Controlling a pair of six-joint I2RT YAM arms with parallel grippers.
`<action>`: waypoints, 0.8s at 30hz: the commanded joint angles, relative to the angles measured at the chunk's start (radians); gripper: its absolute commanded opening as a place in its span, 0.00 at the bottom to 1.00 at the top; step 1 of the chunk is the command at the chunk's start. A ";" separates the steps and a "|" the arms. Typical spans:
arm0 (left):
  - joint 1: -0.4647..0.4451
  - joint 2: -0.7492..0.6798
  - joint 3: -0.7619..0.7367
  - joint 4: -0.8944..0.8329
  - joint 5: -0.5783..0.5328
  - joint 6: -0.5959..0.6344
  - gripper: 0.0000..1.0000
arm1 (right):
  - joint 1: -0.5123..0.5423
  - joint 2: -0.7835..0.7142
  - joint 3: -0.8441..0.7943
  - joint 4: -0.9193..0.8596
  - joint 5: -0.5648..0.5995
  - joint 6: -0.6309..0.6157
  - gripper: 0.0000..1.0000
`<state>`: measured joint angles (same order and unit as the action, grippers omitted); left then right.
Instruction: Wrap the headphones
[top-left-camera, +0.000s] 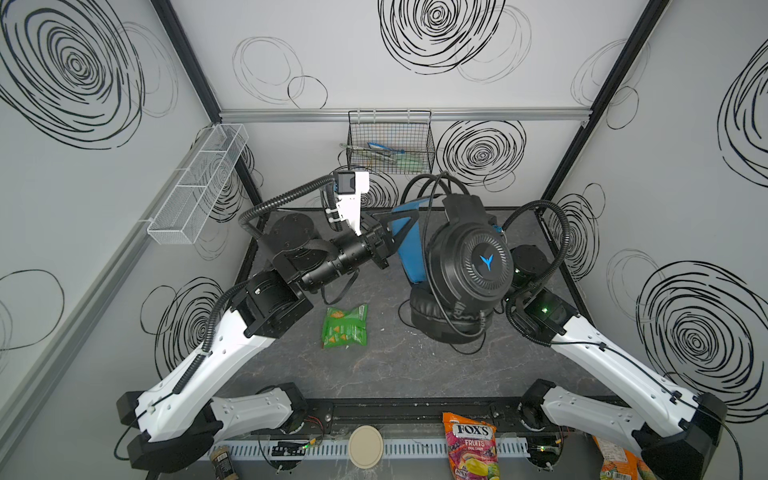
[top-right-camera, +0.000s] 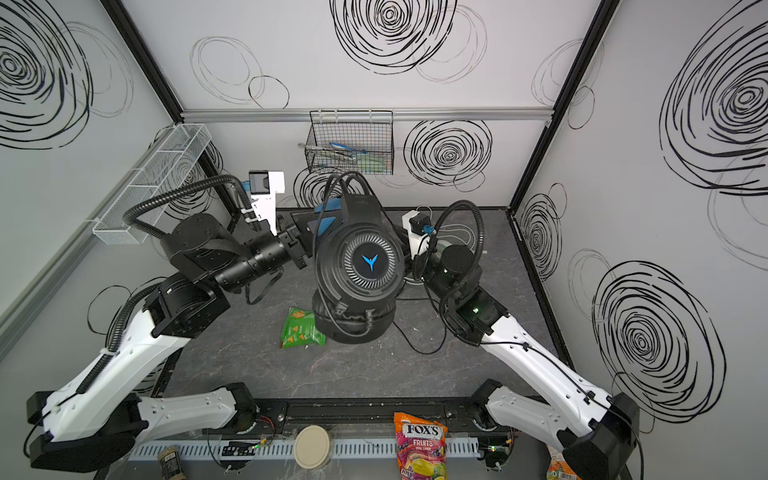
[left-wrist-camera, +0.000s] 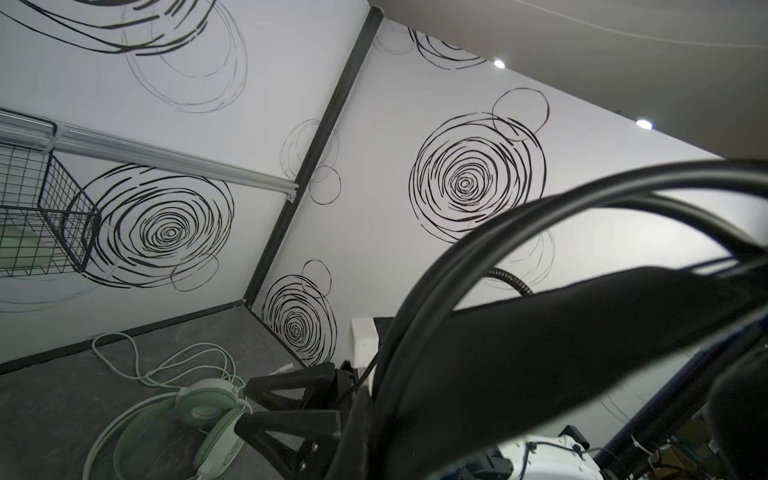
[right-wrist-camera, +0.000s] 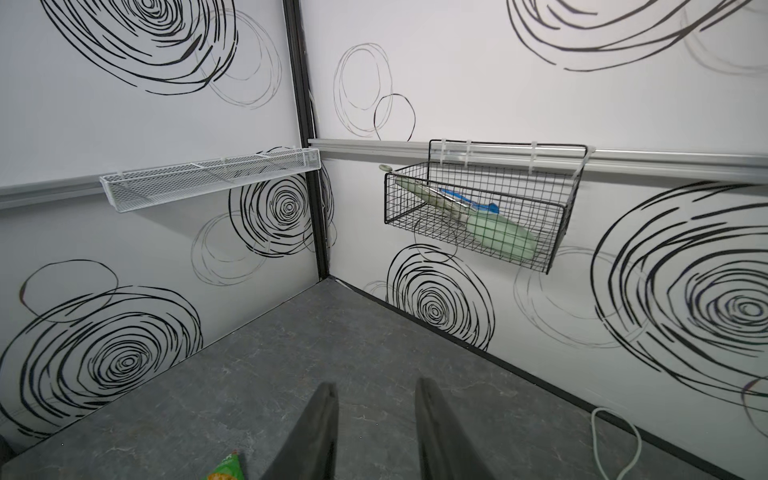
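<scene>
Black headphones (top-left-camera: 469, 266), with a blue Y on the round earcup and blue lining under the band, hang in the air in front of and below the black wire basket (top-left-camera: 390, 145). We see the left gripper (top-left-camera: 401, 230) clamped on their band, and the black cable (top-left-camera: 432, 187) loops over it. The right gripper (right-wrist-camera: 374, 440) has its fingers apart, holding nothing. Mint green headphones (left-wrist-camera: 208, 415) lie on the table (top-left-camera: 374, 365) below the basket, toward its right, their pale cable (left-wrist-camera: 166, 365) loose beside them. The basket holds a long mint green item (right-wrist-camera: 498, 232) and a blue-and-white one (right-wrist-camera: 469, 201). Left of the basket hangs a white mesh tray (top-left-camera: 199, 183).
</scene>
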<state>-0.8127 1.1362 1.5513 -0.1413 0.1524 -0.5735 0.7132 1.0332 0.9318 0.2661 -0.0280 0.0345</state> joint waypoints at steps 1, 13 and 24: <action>-0.005 0.007 0.058 0.126 -0.131 -0.105 0.00 | -0.003 0.030 -0.022 0.091 -0.033 0.082 0.31; -0.114 0.080 0.100 0.176 -0.442 -0.226 0.00 | 0.009 0.100 -0.045 0.180 -0.119 0.181 0.28; -0.125 0.082 0.156 0.076 -0.550 -0.156 0.00 | 0.025 0.152 -0.022 0.177 -0.177 0.218 0.00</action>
<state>-0.9352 1.2446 1.6508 -0.1310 -0.3187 -0.7414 0.7292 1.1915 0.8951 0.4324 -0.1776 0.2344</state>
